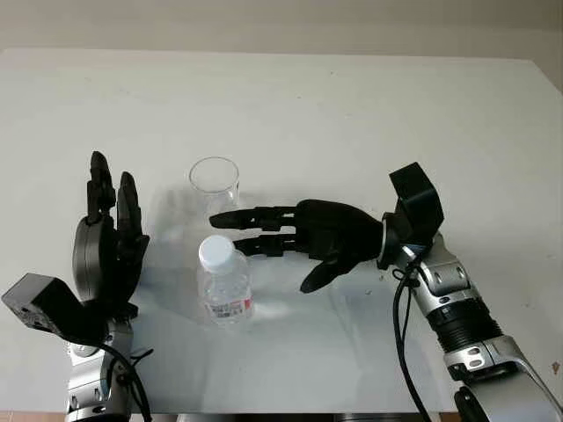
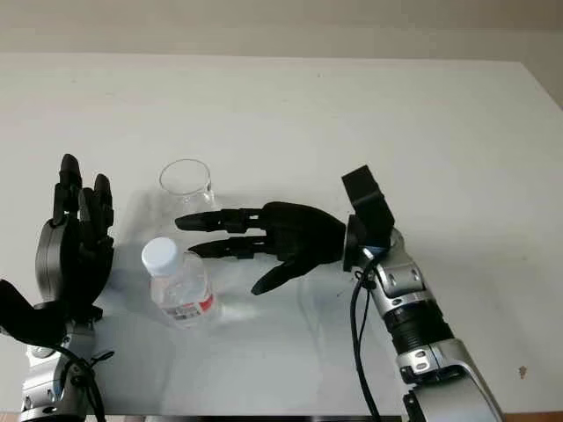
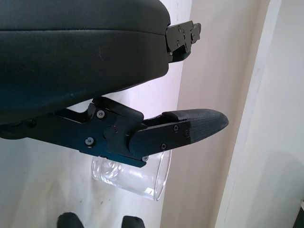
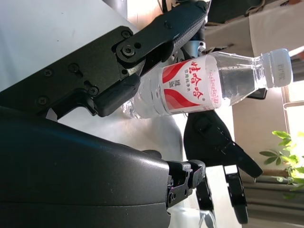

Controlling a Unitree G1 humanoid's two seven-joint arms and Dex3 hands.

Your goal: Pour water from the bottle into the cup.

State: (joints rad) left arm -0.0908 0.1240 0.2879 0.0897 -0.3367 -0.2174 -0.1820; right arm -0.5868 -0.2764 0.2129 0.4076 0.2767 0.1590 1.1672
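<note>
Item: my right hand (image 1: 290, 237). It reaches in from my right side, palm turned sideways, fingers (image 1: 251, 217) stretched toward my left, thumb hanging below. It holds nothing and is open. Its fingertips lie just beside the bottle's neck and just in front of the cup, touching neither as far as I can tell.

Item: bottle (image 1: 225, 283). Clear plastic, white cap (image 1: 215, 251) on, red and white label (image 4: 192, 86) around the body. It stands upright on the table, just past my right fingertips and slightly nearer to me than they are. In my right wrist view the bottle sits between my fingers and thumb, not gripped. Water level: I cannot tell.

Item: cup (image 1: 215, 184). Clear, upright, open mouth up. It stands just beyond my right fingertips, on the far side of the bottle, near it but apart. In my left wrist view the cup (image 3: 133, 175) appears past one finger of my left hand.

Item: my left hand (image 1: 107, 246). Raised at my left side, fingers pointing up and away from me, palm facing the bottle. It holds nothing and is open. The bottle stands near its palm side, apart; the cup lies farther out on that same side.

Item: table (image 1: 352, 114). White, plain surface, bearing bottle and cup.
</note>
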